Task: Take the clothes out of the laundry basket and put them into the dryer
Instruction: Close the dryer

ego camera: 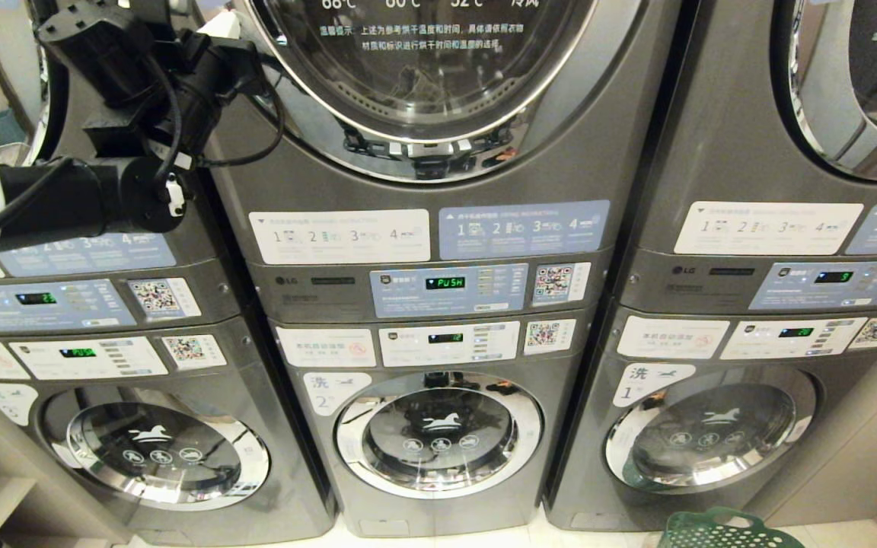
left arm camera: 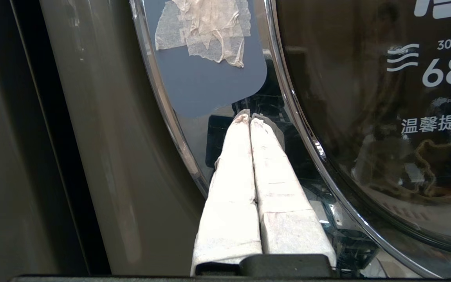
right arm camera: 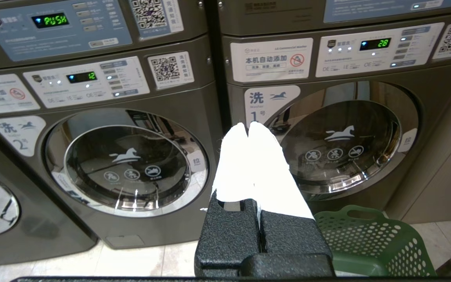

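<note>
Basket: green perforated plastic laundry basket (right arm camera: 370,243) on the pale tiled floor (right arm camera: 131,260), low at my right side, in front of the right-hand washer; only its rim shows in the head view, and no clothes can be made out in it.
Right gripper: my right gripper (right arm camera: 248,127) hangs parked above and just beside the basket, white-wrapped fingers pressed together, holding nothing; it is the nearer arm to the basket.
Left gripper: my left gripper (left arm camera: 247,116) is raised at the left edge of the upper door, fingers together and empty, tips close against the chrome ring.
Dryer: grey upper dryer with round glass door (ego camera: 423,68), door closed, directly ahead of the left gripper.
Deciding relation: door edge straight ahead of my left fingertips; I judge opening comes first.
Count: one basket, two grippers, three grey stacked machines (ego camera: 438,342), three lower washer doors.
</note>
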Robot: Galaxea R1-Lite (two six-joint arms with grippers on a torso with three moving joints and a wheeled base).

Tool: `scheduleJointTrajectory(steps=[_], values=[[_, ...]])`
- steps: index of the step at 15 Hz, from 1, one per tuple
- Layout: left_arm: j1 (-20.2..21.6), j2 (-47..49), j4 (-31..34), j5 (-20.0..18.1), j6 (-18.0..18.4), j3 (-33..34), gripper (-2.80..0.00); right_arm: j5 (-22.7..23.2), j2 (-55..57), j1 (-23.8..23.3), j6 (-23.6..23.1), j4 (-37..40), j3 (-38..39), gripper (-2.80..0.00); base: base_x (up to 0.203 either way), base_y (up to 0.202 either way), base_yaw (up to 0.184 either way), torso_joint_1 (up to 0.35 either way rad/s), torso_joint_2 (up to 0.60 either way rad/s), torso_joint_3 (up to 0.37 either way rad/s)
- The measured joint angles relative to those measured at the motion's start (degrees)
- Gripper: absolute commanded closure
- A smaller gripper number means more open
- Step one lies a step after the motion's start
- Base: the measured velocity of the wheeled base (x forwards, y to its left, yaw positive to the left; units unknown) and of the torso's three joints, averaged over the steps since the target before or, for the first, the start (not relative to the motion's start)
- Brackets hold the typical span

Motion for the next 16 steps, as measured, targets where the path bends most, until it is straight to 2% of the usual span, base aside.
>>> scheduleJointTrajectory(steps=[4,8,12,14,16], values=[[-0.1,0.1,-0.1,0.1,0.0,0.0,0.0,0.0,0.0,0.0,0.0,0.0,0.0,0.0,0.0,0.0,0.0,0.0,0.0,0.0],[-0.9,-6.2,1.3,0.8,1.6,0.2,0.0,0.0,0.0,0.0,-0.2,0.0,0.0,0.0,0.0,0.0,0.0,0.006,0.0,-0.002],[-2.0,-20.0,6.6,1.9,6.1,0.0,0.0,0.0,0.0,0.0,-0.3,0.3,-0.1,0.0,0.0,0.0,0.0,0.0,0.01,0.003],[-2.4,-28.5,12.0,2.2,7.6,0.5,0.0,0.0,0.0,0.0,-0.3,0.4,-0.1,0.0,0.0,0.0,0.0,0.0,0.0,0.0],[-2.6,-37.9,18.7,2.3,8.0,4.6,0.0,0.0,0.0,0.0,-0.3,0.4,-0.1,0.0,0.0,0.0,0.0,0.0,0.0,0.0]])
